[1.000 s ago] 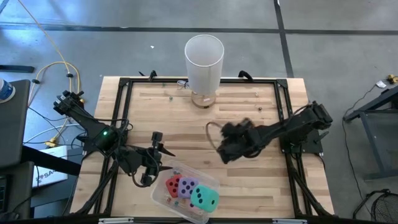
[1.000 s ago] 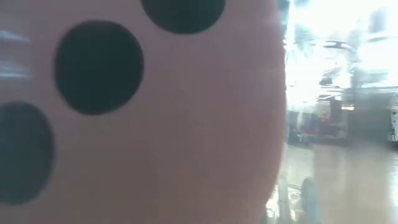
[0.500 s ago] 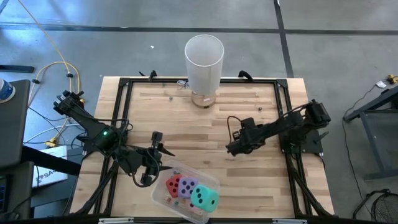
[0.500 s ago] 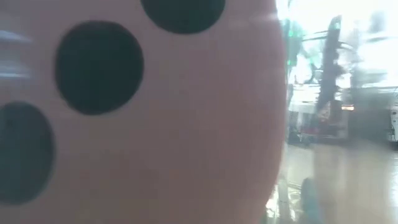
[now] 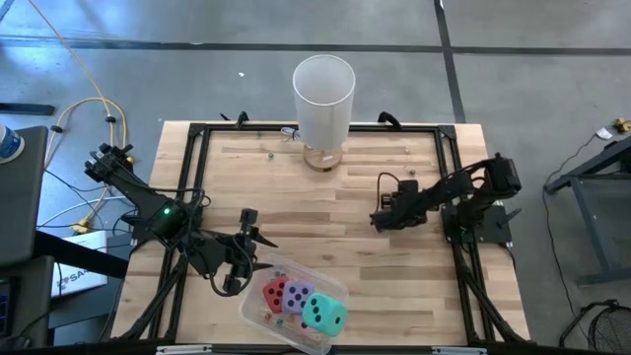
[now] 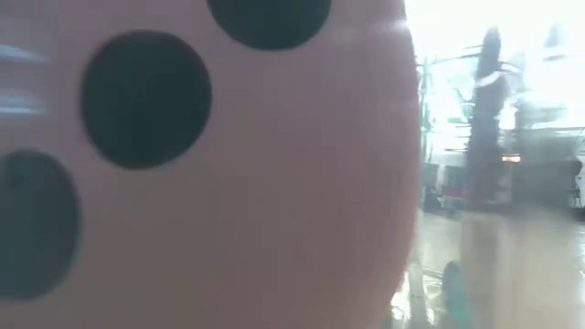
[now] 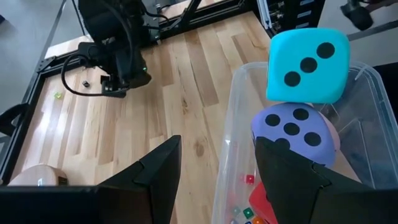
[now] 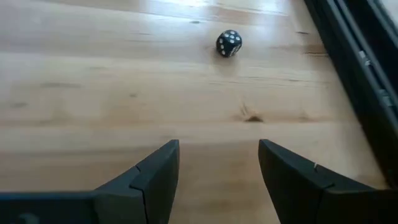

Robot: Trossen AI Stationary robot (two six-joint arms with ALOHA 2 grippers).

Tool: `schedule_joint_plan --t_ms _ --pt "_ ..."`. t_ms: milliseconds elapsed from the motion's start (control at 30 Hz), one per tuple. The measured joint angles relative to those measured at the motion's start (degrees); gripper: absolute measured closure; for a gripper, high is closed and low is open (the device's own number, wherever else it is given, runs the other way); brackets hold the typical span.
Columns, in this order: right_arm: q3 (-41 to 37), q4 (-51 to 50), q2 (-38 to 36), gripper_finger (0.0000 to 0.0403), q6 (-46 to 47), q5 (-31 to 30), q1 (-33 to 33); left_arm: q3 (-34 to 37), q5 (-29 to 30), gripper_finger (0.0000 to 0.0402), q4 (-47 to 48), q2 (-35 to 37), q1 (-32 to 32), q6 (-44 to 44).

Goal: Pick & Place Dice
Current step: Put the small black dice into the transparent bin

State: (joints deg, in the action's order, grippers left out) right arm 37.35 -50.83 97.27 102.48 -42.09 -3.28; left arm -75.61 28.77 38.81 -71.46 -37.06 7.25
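Nearest the front edge of the table [image 5: 394, 296], a clear plastic bin [image 5: 258, 301] was seen holding the foam dice: the red die [image 5: 274, 292], the purple die [image 5: 298, 297] with a pink one largely hidden beneath it, and the teal die [image 5: 323, 314] stacked against them; small coloured dice [image 7: 249, 211] lay in the bin's bottom. The low view was almost wholly blocked by a pinkish die face with dark pips. Just beside the bin's rim, the left gripper [image 5: 241, 258] was held with its fingers apart and nothing between them. Farther back, the right gripper [image 5: 386, 210] was poised low over bare wood on the right side, its fingers likewise parted and empty, with a tiny black die [image 8: 228, 43] ahead of it. At the far edge stood a white cup [image 5: 323, 99]. All four foam dice appeared to be binned, but the placing was judged incomplete; the next move was judged to call for the right gripper to grasp the tiny black die.
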Motion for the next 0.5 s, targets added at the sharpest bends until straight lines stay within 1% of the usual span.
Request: schedule_joint_plan --t_ms 233,500 --pt "-3.7 9.7 -0.1 0.0193 -5.6 -4.1 5.7 0.0 0.0 0.0204 0.0 0.0 1.5 -0.3" --pt "-3.7 13.2 -0.1 0.0193 -11.5 -5.4 11.7 0.1 -0.1 0.0204 0.0 0.0 4.1 0.1"
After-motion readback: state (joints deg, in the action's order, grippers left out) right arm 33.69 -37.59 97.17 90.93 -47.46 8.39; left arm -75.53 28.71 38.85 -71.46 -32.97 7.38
